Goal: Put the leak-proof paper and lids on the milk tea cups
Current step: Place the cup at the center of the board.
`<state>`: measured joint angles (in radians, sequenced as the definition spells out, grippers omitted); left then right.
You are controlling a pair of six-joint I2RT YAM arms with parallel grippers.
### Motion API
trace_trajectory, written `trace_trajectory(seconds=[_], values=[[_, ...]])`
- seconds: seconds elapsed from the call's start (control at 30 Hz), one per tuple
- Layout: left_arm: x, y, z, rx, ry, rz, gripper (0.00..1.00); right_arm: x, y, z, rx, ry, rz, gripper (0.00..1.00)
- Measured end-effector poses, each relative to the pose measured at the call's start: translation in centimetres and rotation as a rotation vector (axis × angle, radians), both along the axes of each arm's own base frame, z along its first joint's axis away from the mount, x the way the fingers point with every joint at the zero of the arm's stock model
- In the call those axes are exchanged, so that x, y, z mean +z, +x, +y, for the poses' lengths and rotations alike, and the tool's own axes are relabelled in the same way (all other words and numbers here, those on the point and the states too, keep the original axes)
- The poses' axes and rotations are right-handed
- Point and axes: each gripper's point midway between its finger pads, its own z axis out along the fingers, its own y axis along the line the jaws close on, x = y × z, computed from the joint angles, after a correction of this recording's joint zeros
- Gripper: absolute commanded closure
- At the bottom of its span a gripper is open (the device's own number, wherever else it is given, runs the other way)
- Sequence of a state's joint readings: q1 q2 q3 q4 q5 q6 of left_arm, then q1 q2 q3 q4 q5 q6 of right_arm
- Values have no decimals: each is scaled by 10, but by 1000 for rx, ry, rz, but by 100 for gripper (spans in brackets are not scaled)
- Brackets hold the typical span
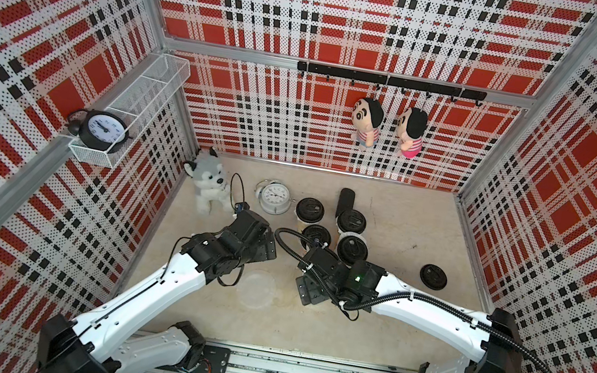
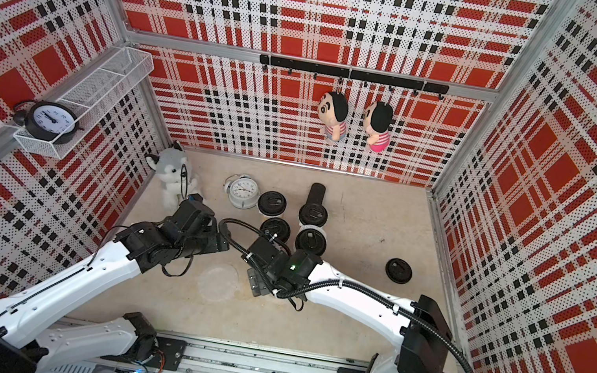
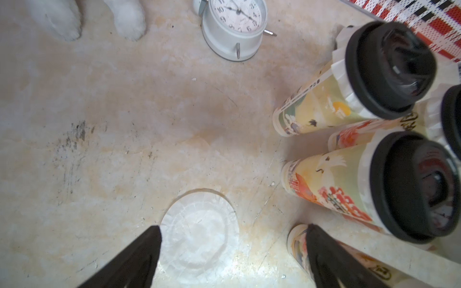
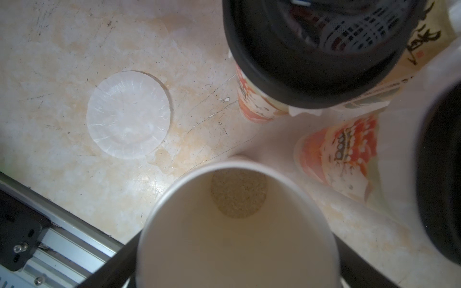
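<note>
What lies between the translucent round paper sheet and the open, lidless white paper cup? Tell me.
Nothing: only bare beige tabletop separates the paper sheet from the open cup, shown in the right wrist view.

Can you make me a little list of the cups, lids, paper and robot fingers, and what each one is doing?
Lidded cups: four, standing together
Open cup: one, no paper or lid, between the right fingers; grip unclear
Paper sheet: one, flat on the table near the cups
Loose lid: one, alone on the table
Left fingers: open, empty, near the paper sheet
Extras: white clock, toy dog
</note>
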<state>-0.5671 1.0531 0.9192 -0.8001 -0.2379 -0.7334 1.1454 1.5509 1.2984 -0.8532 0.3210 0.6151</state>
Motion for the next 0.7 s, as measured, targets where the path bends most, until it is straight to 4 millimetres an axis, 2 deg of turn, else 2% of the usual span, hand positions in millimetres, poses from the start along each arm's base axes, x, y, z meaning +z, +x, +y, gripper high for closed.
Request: trace_trajectory(seconds=[0.27,0.4,0.57,0.7], values=[[-65,-23,9,19,47,166,19,18,6,0,-17,18,-39,0],[-96,-33,15,38,73,249,25,42,8,-1,-19,64,-82,0],[-125,-41,23,73,115,331,37,82,11,-8,-21,139,-150,0],[-136,-47,28,100,124,365,39,101,16,-21,-36,179,-182,1]])
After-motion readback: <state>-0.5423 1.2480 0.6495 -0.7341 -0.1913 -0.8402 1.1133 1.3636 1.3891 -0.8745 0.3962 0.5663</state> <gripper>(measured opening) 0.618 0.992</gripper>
